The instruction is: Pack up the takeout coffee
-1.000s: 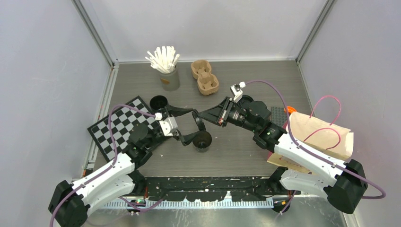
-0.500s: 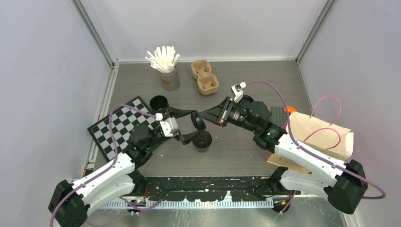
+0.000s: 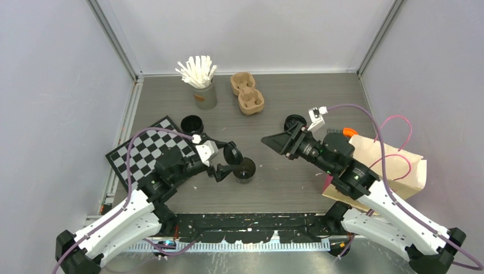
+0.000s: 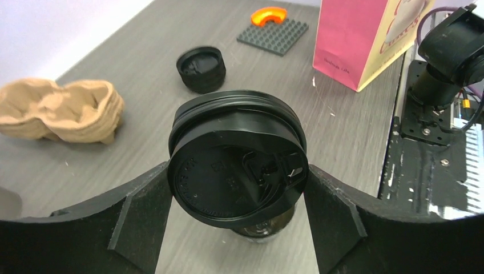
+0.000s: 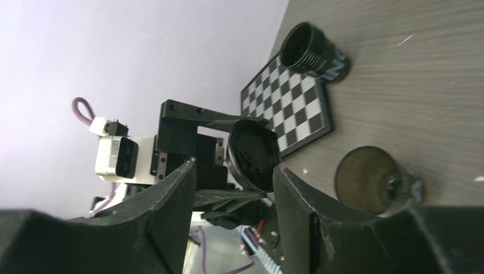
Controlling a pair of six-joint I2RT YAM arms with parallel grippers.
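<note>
grey walls box in a dark wood-grain bench (image 3: 297, 91) on three sides. your left gripper (image 3: 229, 158) sits near the middle of it, closed on a black lid (image 4: 237, 180). one finger presses each side of the rim, and the lid stands tilted on edge, clear of the bench, its top face with the sip flap turned toward the left wrist camera. it is not seated on anything.

an uncovered cup (image 3: 246, 169) stands upright just right of the lid, its brown inside showing. from the left wrist view the cup's body peeks out below the lid, and you cannot tell whether the two touch.

your right gripper (image 3: 274, 140) hangs apart from the lid, to its right and pointing toward it. its fingers are parted and hold nothing.

a second cup (image 3: 192, 123) stands open-mouthed just beside the far corner of the checkerboard (image 3: 142, 151) on the left. a short black stack (image 3: 295, 122) sits just behind the right gripper; you cannot tell whether it is lids or a cup.

at the back, the pulp carrier (image 3: 247, 92) lies near a grey cup (image 3: 203, 97) of white sticks. a paper bag (image 3: 394, 162) lies at the right edge, beside the right arm.
</note>
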